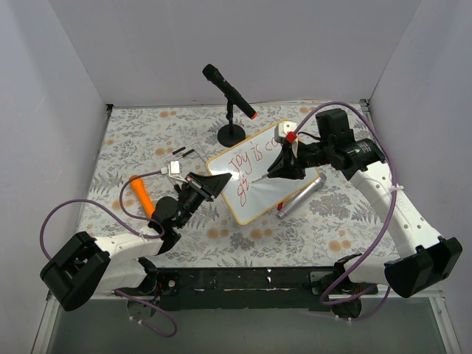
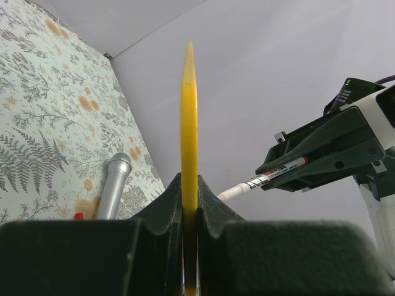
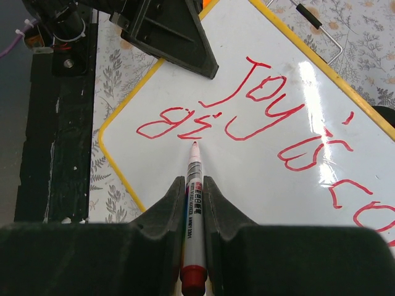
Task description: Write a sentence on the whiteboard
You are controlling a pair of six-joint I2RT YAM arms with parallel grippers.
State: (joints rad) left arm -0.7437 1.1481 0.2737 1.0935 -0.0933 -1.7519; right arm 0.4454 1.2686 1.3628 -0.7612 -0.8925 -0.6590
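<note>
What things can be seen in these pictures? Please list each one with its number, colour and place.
whiteboard: one, white with a yellow frame, middle of the table
sentence: one, red, two slanted lines on the whiteboard
marker: one, white with a red end, tip at the second line
silver microphone: one, silver, lying right of the whiteboard
black microphone: one, black, on a stand behind the whiteboard
orange tool: one, orange, left of the whiteboard
tablecloth: one, floral, over the table
left gripper: one, black, shut on the whiteboard's edge
right gripper: one, black, shut on the marker

Left gripper (image 2: 189,188) clamps the edge-on whiteboard (image 2: 189,111); right gripper (image 2: 266,175) holds a marker (image 2: 244,187)
</note>
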